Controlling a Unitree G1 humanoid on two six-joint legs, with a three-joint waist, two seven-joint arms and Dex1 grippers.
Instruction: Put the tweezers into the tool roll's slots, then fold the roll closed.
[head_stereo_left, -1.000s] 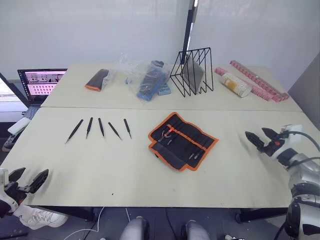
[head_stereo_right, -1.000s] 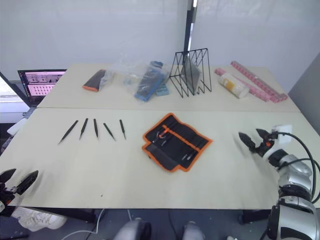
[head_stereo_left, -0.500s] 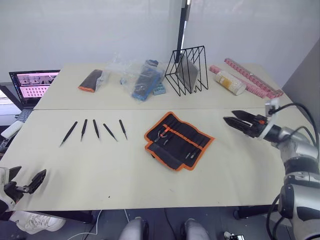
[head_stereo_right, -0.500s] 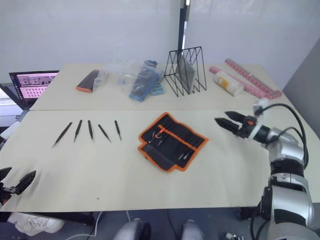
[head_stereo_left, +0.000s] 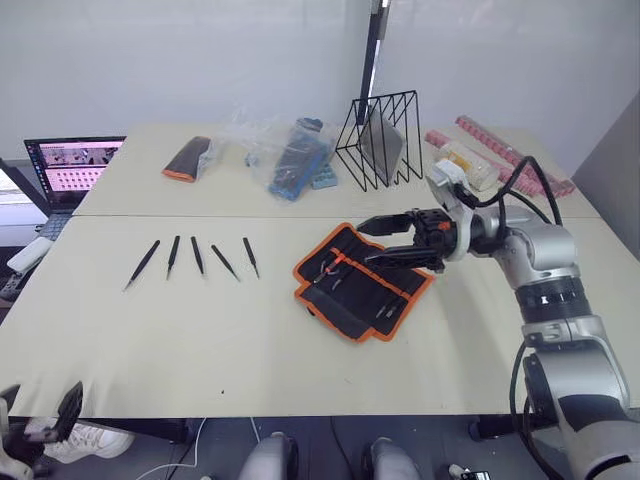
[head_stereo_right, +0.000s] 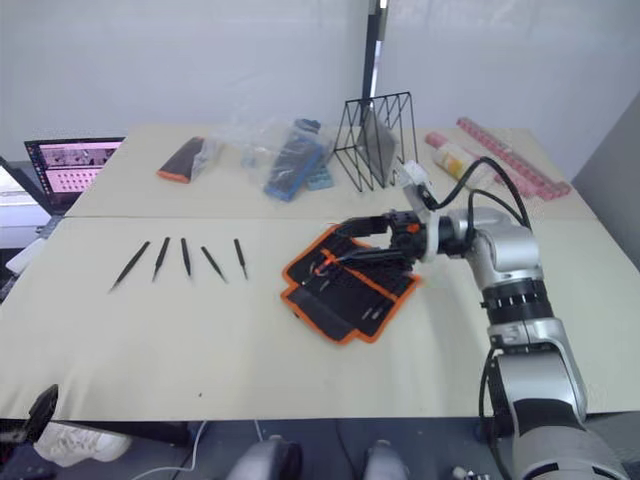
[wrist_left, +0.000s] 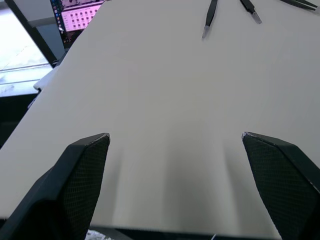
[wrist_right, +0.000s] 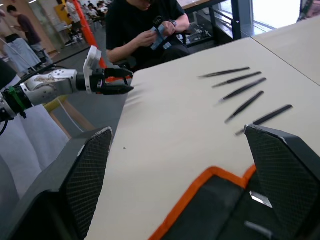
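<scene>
My right arm extended forward and inward at elbow height, my right gripper (head_stereo_left: 372, 243) horizontal with fingers spread apart, my left gripper (wrist_right: 120, 83) low at the near edge, fingers (wrist_left: 84, 170) set wide apart

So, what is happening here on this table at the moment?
A humanoid robot is working at a table. Its right gripper, fingers open, reaches over the tool roll, which lies unfolded. The five tweezers lie in a row on the table to the roll's left, none picked up or in a slot yet. The left gripper is open above bare table near the front edge, holding nothing.
</scene>
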